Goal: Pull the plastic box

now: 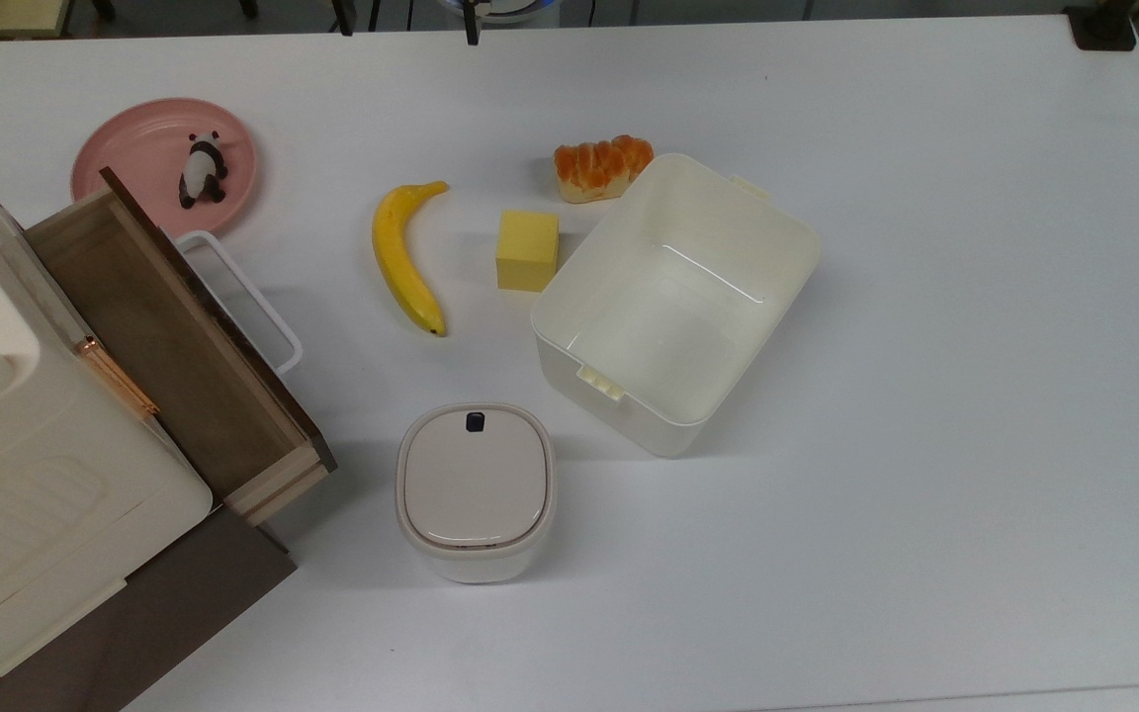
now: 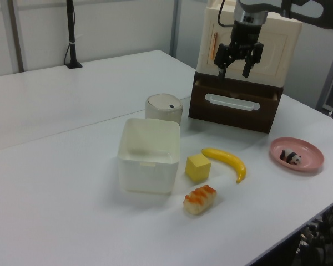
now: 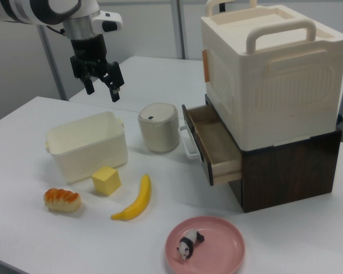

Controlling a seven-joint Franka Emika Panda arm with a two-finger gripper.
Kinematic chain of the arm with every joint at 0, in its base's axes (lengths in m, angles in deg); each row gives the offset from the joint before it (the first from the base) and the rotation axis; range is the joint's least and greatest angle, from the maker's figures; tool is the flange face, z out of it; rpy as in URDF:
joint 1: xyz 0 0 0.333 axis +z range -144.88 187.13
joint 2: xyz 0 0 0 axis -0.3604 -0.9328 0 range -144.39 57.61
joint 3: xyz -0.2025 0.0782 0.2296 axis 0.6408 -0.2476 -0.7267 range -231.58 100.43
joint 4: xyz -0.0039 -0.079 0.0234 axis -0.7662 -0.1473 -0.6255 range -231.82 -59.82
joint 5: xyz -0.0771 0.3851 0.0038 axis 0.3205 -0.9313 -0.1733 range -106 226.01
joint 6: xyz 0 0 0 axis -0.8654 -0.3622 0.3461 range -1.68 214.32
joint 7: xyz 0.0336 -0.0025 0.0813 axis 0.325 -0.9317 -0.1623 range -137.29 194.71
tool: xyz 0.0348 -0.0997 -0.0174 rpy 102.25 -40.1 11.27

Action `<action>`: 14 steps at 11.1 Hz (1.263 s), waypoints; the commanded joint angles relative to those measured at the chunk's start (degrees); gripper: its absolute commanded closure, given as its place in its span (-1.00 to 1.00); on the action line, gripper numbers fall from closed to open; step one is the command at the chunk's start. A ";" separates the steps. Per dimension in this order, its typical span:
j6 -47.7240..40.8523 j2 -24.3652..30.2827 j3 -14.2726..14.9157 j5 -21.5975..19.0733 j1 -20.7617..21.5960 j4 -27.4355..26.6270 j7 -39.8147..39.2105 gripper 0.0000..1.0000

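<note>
Right view: gripper (image 3: 100, 85) hung in the air above the worktop (image 3: 40, 240), fingers apart, holding nothing. The plastic box (image 3: 88, 153) sat open below it, yellow block (image 3: 106, 180) just beside.

Cream plastic box (image 1: 688, 297), yellow banana (image 1: 404, 259), pink plate (image 1: 125, 148).

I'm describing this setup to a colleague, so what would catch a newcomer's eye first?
The big cream cabinet with its wooden drawer pulled open, at the right view's right. Next, the empty plastic box mid-table, with a banana and yellow cube beside it. The open tool hangs above the table.
</note>
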 commanded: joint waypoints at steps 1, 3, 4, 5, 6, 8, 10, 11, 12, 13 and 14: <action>2.48 2.69 0.32 -1.05 -0.06 -3.30 -0.13 -1.00; 2.30 2.78 0.33 -1.05 0.02 -3.40 -0.13 -1.00; 2.30 2.78 0.33 -1.05 -0.06 -3.57 -0.04 -1.00; 2.39 2.78 0.33 -1.05 -0.06 -3.57 -0.04 -1.00; 2.39 2.78 0.33 -1.05 -0.06 -3.57 -0.12 -1.00; 2.39 2.78 0.33 -1.05 -0.06 -3.75 -0.65 -1.00; 2.48 2.78 0.33 -1.05 -0.15 -3.84 -0.83 -1.00; 2.48 2.78 0.33 -1.05 -0.06 -3.92 -0.83 -1.00; 2.48 2.78 0.33 -1.05 -0.06 -3.92 -0.83 -1.00; 2.48 2.78 0.33 -1.05 -0.06 -3.92 -0.92 -1.00; 2.57 2.78 0.33 -1.05 -0.06 -3.92 -1.18 -1.00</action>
